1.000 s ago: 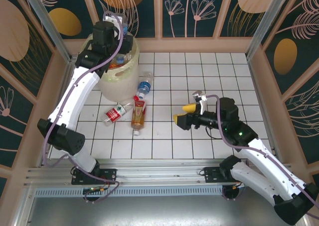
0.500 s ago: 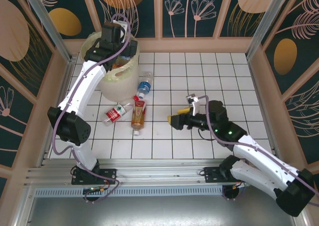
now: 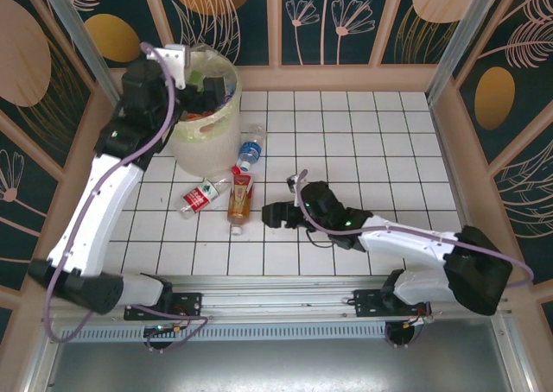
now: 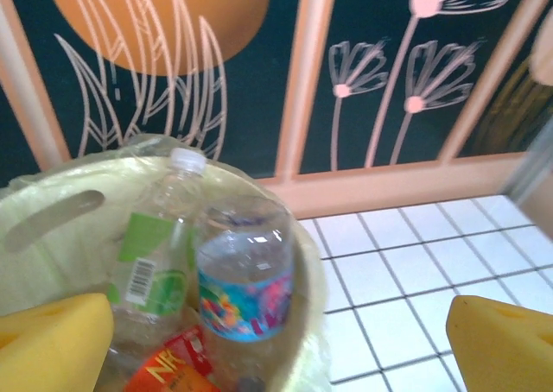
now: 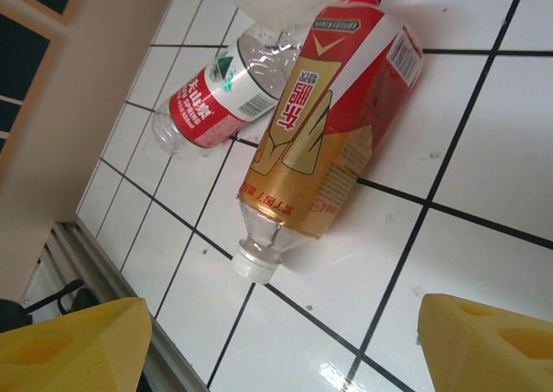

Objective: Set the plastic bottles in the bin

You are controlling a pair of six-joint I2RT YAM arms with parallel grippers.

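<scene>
Three plastic bottles lie on the white tiled table point(image 3: 363, 133) close to the bin point(image 3: 197, 143), a pale cream bucket standing at the far left corner. A clear bottle with a blue label point(image 3: 250, 146) rests just beside the bin's right wall. Nearer the arms lies the red-and-gold bottle point(image 5: 324, 133), on its side with its white-capped neck pointing toward the near edge. The red-labelled clear bottle point(image 5: 216, 103) lies at an angle on its left, and the two meet at their far ends.

The right gripper point(image 5: 285, 331) hovers low over the tiles just to the right of the red-and-gold bottle. Its yellow fingers point(image 5: 73, 344) are spread wide with nothing between them, and the bottle lies ahead of them, untouched.

The left gripper point(image 4: 278, 323) hangs above the bin's rim, its claw likewise apart and empty. Below it, inside the bin, a clear green-labelled bottle point(image 4: 160, 254) with a white cap leans beside a clear bottle with a blue, many-coloured label point(image 4: 244, 280), the two touching. A red-orange label point(image 4: 164, 370) shows below them. The bin wall has a handle slot point(image 4: 52, 219) near its rim, and a clear bag liner point(image 4: 315, 357) folds over its edge.
</scene>
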